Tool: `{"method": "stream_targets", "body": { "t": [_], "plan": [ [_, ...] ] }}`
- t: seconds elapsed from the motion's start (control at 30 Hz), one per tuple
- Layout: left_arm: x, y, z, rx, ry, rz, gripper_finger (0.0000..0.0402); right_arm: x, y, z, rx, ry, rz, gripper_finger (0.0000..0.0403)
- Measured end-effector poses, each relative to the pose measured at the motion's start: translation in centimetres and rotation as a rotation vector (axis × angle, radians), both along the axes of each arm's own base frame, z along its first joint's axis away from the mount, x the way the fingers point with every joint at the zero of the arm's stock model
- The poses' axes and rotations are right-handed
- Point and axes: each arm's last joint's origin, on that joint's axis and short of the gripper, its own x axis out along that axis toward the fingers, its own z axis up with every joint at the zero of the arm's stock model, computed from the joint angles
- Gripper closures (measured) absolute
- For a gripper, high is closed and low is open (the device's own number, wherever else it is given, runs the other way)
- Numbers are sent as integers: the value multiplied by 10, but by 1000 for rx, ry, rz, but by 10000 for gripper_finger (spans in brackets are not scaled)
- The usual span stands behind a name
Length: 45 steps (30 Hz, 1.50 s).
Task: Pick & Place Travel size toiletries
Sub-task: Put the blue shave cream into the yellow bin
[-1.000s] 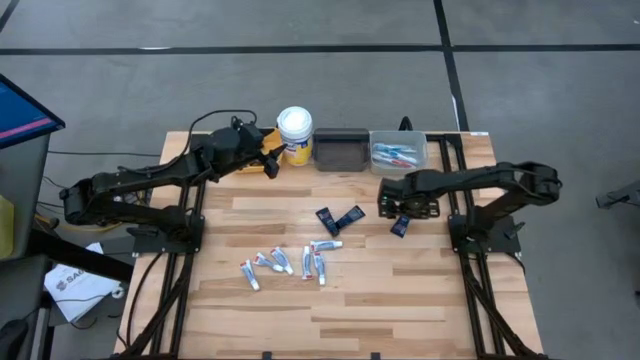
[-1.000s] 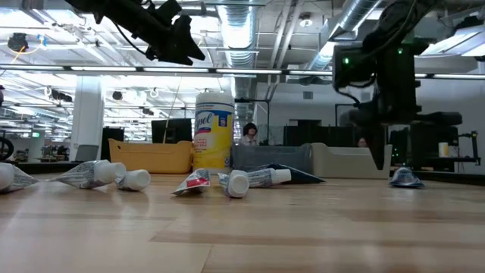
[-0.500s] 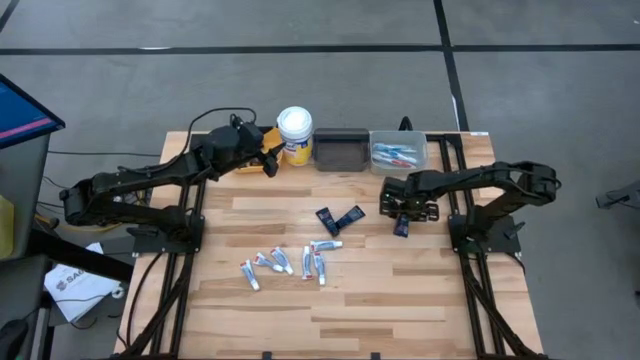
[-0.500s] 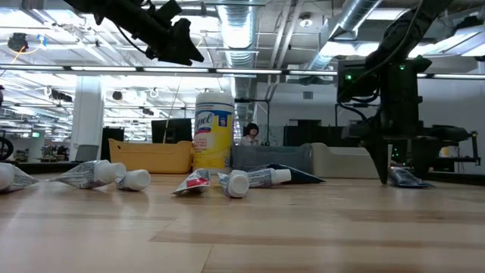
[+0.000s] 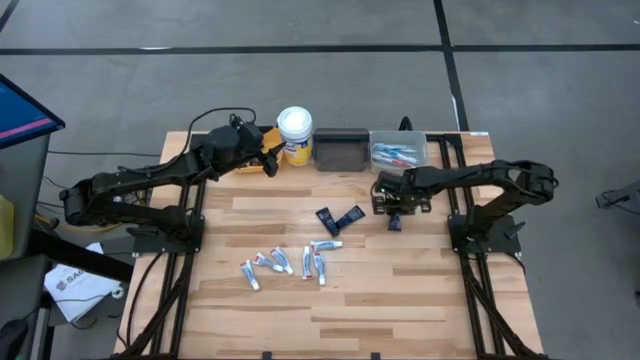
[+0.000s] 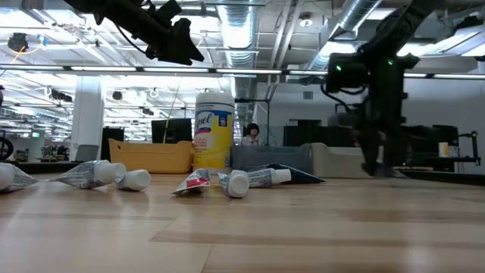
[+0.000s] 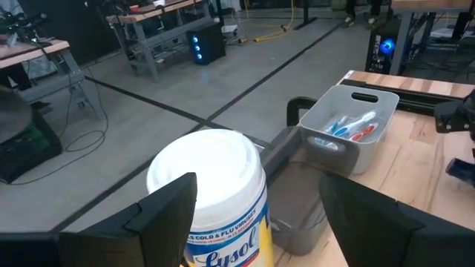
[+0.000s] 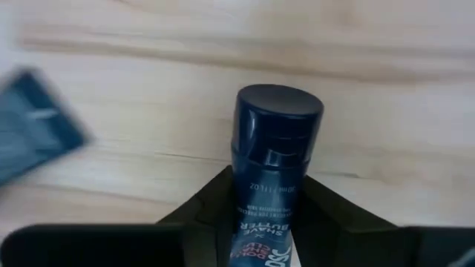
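The right gripper point(image 8: 261, 222) is closed around the flat body of a dark navy mini tube point(image 8: 270, 159), just above the table point(image 5: 420, 290) near the grey bin point(image 5: 398, 152); the tube looks light, soft and squeezable, best pinched mid-body.

One dark navy mini tube point(image 8: 271, 185) sits cap-forward between the right gripper's point(image 5: 396, 214) jaws, two navy tubes point(image 5: 339, 218) and several white tubes point(image 5: 285, 263) lie on the tabletop point(image 5: 400, 300).

Low view: white crimped mini tubes point(image 6: 98, 174) lie on the light wooden tabletop point(image 6: 242, 235); yellow cylindrical wipes tub point(image 6: 214, 132) upright behind; dark right gripper point(image 6: 377, 168) just above table.
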Motion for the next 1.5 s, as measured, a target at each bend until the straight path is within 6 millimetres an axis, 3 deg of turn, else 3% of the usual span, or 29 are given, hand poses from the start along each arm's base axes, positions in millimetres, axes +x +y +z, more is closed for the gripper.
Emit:
{"method": "stream_targets", "body": {
  "t": [0.17,0.43,0.57,0.73,0.83,0.97,1.37,1.5],
  "plan": [
    [1,0,1,-55,-50,-59,124,27,-8,28,-81,-164,127,305],
    [-3,13,-2,-319,-205,-232,124,75,-26,102,-382,-527,423,305],
    [-1,24,-3,-441,-310,-298,124,88,-32,138,-546,-639,540,305],
    [11,32,6,-399,-466,-392,124,94,-34,171,-683,-695,647,305],
    [21,36,9,-341,-553,-435,124,95,-34,183,-729,-708,682,305],
    [34,42,-2,-401,-580,-502,124,96,-34,191,-750,-725,685,305],
    [64,39,-20,-354,-602,-616,124,96,-32,192,-745,-733,716,305],
    [78,36,-16,-308,-587,-656,124,96,-32,192,-741,-739,721,305]
  ]
}}
